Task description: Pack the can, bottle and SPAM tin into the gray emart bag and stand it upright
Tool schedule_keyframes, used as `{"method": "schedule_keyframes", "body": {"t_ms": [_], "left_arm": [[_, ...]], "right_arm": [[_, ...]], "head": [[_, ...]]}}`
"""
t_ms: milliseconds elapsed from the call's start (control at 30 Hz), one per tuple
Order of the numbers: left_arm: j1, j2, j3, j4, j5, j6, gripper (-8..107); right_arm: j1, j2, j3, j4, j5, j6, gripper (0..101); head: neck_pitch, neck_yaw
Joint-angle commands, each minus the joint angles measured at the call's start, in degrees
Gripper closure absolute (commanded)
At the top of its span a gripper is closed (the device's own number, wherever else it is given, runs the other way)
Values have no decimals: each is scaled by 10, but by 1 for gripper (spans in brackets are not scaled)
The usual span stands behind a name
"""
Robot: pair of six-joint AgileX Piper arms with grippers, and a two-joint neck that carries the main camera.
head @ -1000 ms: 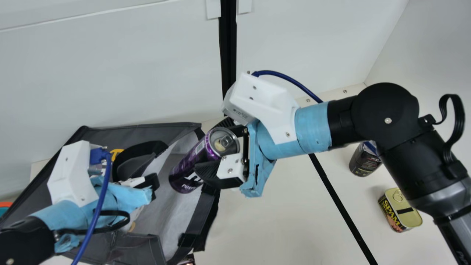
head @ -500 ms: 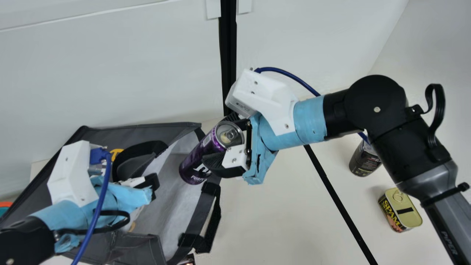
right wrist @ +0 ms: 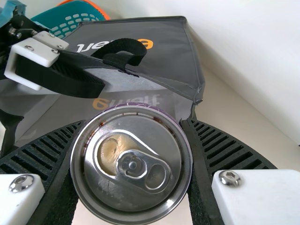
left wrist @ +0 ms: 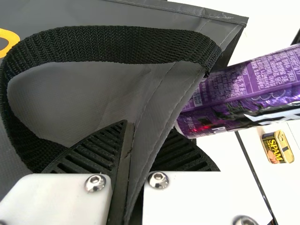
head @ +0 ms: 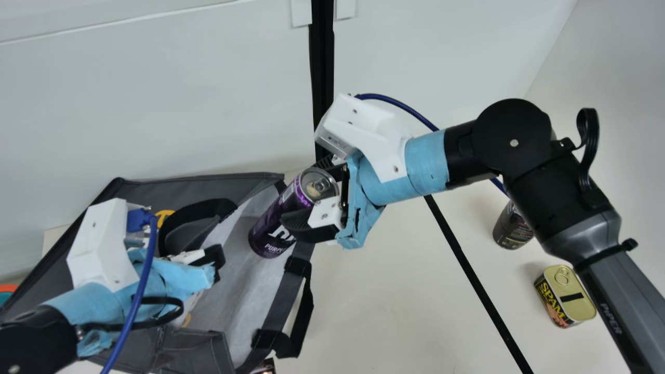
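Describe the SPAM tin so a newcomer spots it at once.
On the cream table, in the main view, look right of the long black strip. The SPAM tin sits there. Its boxy shape and gold lid set it apart from the round dark container.

From my seat I read "SPAM" in yellow on the side of the SPAM tin point(head: 552, 302), and "PIPER" along the gray link of my right arm point(head: 618, 296). The purple can point(head: 275, 221) shows "PURPL" under larger white letters, partly covered (the small print beats me). In the right wrist view, the gray emart bag point(right wrist: 180, 58) carries its orange-and-white name upside down, a handle point(right wrist: 129, 46) across it, and a fainter "emart" inside. Print on the dark container point(head: 509, 226) is too small to read.
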Motion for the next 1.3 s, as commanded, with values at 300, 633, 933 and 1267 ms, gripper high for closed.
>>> {"method": "schedule_keyframes", "body": {"t_ms": [300,633,933,1267], "left_arm": [[0,0,0,0,0,0,107],[0,0,0,0,0,0,107],[0,0,0,0,0,0,107],[0,0,0,0,0,0,107]], "right_arm": [[-4,23,-4,16,0,-4,101],[16,35,22,26,-27,-13,101],[42,42,53,40,-58,-25,101],[71,57,84,56,-93,-41,101]], "head": [[-13,0],[-13,0],[-13,0],[-13,0]]}}
